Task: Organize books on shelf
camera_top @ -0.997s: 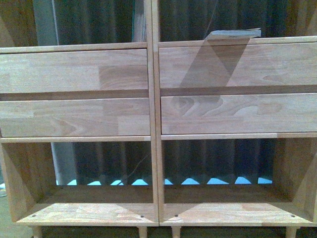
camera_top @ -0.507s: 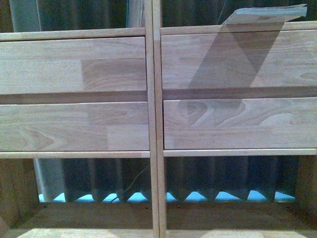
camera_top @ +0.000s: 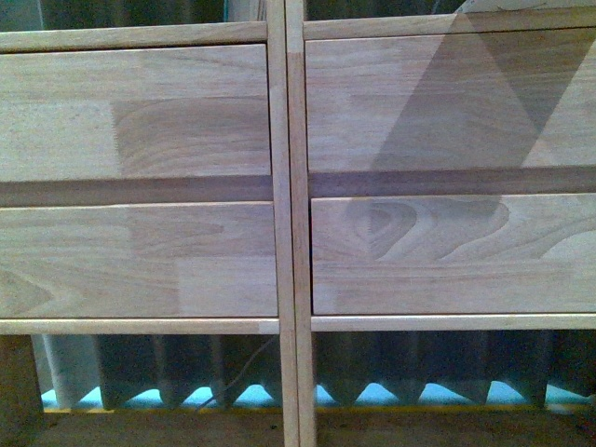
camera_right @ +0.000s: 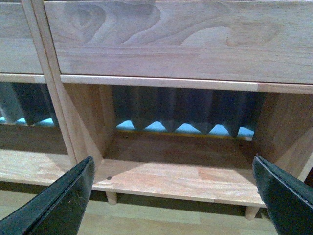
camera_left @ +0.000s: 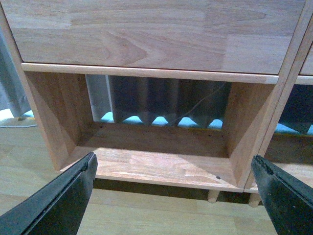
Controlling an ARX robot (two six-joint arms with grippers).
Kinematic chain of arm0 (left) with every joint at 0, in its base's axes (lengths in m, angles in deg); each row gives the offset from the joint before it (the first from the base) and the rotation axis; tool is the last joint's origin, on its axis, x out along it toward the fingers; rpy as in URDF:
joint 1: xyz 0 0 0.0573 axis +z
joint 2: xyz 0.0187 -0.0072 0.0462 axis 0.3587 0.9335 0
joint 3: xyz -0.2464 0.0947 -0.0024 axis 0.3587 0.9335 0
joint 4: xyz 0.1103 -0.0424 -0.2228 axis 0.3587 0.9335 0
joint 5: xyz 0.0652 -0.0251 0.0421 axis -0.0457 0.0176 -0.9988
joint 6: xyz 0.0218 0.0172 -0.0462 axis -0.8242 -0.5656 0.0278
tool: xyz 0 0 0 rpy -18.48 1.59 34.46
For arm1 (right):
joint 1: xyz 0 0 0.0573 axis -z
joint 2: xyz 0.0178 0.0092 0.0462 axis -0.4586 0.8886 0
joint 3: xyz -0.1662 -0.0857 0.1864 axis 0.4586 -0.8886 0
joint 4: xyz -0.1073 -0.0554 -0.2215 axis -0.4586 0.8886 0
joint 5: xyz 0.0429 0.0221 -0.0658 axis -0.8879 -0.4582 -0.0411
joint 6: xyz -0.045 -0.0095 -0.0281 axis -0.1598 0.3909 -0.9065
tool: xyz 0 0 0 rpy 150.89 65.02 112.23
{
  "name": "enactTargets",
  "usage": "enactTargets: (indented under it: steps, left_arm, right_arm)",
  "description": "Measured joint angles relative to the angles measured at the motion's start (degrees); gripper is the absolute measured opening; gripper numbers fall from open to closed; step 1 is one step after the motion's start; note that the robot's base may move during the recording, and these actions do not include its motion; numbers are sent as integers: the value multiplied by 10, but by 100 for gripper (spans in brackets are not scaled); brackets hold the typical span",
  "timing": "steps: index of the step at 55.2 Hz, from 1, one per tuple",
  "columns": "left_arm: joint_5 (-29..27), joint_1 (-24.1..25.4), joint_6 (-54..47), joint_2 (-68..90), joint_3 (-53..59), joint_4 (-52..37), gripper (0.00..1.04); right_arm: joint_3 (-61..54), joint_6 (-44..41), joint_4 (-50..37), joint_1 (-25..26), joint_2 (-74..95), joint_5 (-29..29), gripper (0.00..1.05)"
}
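Observation:
The light-wood shelf (camera_top: 140, 121) fills the front view, with two drawer fronts on each side of its double central upright (camera_top: 286, 233). Books show only at the top edge of the front view. My left gripper (camera_left: 171, 196) is open, its black fingers (camera_left: 58, 200) spread wide in front of the shelf's bare lower left compartment (camera_left: 161, 164). My right gripper (camera_right: 171, 196) is also open and holds nothing, and it faces the bare lower right compartment (camera_right: 186, 176). Neither gripper touches the shelf.
A dark pleated curtain (camera_top: 410, 368) hangs behind the open-backed lower compartments, with a bright blue strip (camera_top: 372, 396) at its foot. Short peg legs (camera_right: 111, 198) lift the shelf off a pale wooden floor (camera_left: 146, 215). A thin cable (camera_left: 205, 98) hangs behind the left compartment.
The front view has closed in on the shelf, so the drawer fronts look larger. The book lying on top at the right has slid partly out of the top of the frame.

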Motion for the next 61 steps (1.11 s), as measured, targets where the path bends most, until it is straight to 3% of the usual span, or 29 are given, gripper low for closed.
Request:
enactTargets:
  steps: [61]
  left_arm:
    - [0, 0, 0, 0, 0, 0, 97]
  right_arm:
    - [0, 0, 0, 0, 0, 0, 98]
